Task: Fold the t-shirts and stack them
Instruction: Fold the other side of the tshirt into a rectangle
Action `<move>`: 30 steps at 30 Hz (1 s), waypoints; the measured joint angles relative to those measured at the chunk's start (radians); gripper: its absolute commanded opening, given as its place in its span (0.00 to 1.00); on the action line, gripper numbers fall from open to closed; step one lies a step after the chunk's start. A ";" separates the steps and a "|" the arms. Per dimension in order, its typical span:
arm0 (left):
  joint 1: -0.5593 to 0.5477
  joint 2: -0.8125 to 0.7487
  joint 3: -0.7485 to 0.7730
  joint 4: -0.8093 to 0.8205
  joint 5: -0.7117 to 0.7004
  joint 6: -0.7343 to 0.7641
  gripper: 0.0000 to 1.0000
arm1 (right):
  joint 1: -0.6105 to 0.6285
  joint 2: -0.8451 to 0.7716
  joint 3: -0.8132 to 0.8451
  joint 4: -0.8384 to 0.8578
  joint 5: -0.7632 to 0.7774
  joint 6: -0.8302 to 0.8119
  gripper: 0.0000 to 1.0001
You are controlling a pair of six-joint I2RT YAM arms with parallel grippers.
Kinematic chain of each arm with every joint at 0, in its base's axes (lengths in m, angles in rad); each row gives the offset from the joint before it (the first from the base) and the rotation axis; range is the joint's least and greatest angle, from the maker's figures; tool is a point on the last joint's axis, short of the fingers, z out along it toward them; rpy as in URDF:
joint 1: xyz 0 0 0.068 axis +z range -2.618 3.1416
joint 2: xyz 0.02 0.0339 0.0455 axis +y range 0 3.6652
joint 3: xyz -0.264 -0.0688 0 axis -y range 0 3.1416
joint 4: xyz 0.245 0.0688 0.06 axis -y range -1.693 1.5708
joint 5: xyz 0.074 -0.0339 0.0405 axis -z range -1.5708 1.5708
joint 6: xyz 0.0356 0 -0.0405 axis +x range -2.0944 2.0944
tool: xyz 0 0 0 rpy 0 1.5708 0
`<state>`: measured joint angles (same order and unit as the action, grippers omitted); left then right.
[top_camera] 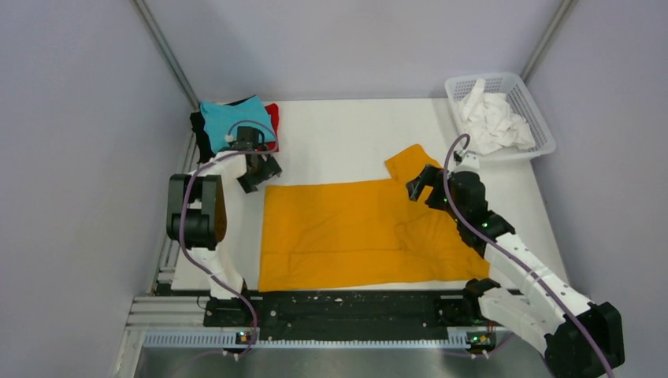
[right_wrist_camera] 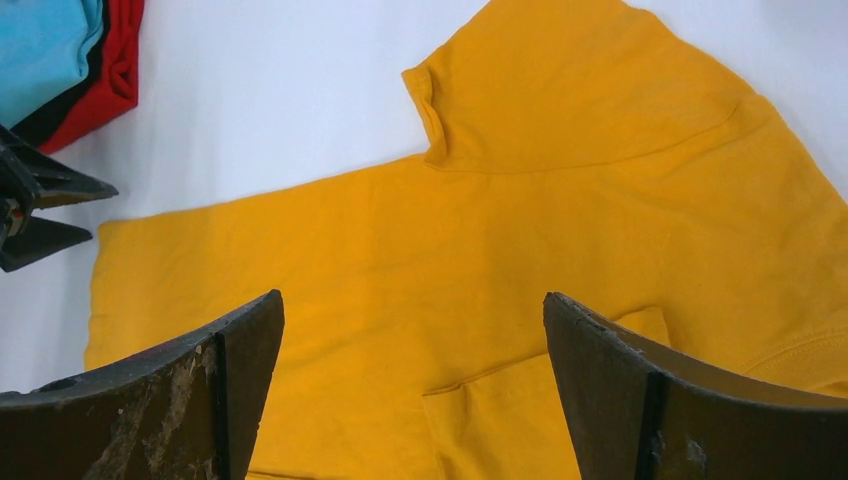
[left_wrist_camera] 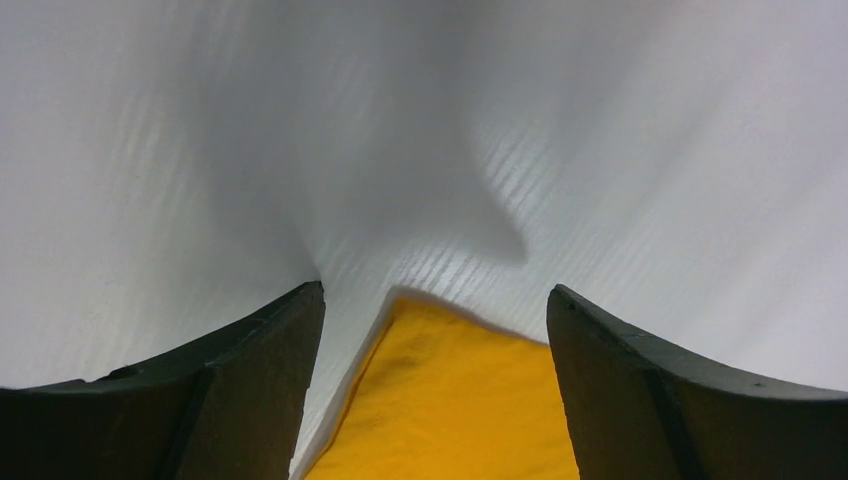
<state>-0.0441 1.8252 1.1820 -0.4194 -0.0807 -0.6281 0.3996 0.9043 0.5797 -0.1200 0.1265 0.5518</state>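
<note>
Mustard-orange t-shirt [top_camera: 354, 232] lies spread flat by the table's [top_camera: 346, 130] near edge, its far-left corner between the parted, empty jaws of the left gripper [top_camera: 262, 176], the right gripper [top_camera: 420, 183] hovering spread wide, holding nothing, beside its far-right sleeve, while teal, black and red t-shirts [top_camera: 236, 118] sit stacked at the far-left corner.

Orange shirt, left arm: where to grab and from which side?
Likely the far-left corner. The orange t-shirt lies flat, so only an edge gives a bite. Come down from the far-left side: the open left pincer hangs there with that corner between its fingers.
</note>
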 measured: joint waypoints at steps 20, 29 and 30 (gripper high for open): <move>-0.119 0.045 0.048 -0.098 -0.019 0.032 0.09 | 0.000 -0.030 -0.019 -0.001 0.039 -0.010 0.99; -0.139 0.063 0.081 -0.156 -0.091 0.006 0.00 | 0.000 -0.013 -0.018 -0.004 0.060 -0.039 0.99; -0.142 0.063 0.081 -0.157 -0.097 0.003 0.00 | 0.000 0.002 -0.014 -0.010 0.067 -0.046 0.99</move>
<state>-0.1864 1.8881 1.2629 -0.5766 -0.1776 -0.6247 0.3996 0.9058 0.5659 -0.1295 0.1932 0.5056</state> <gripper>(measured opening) 0.021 0.988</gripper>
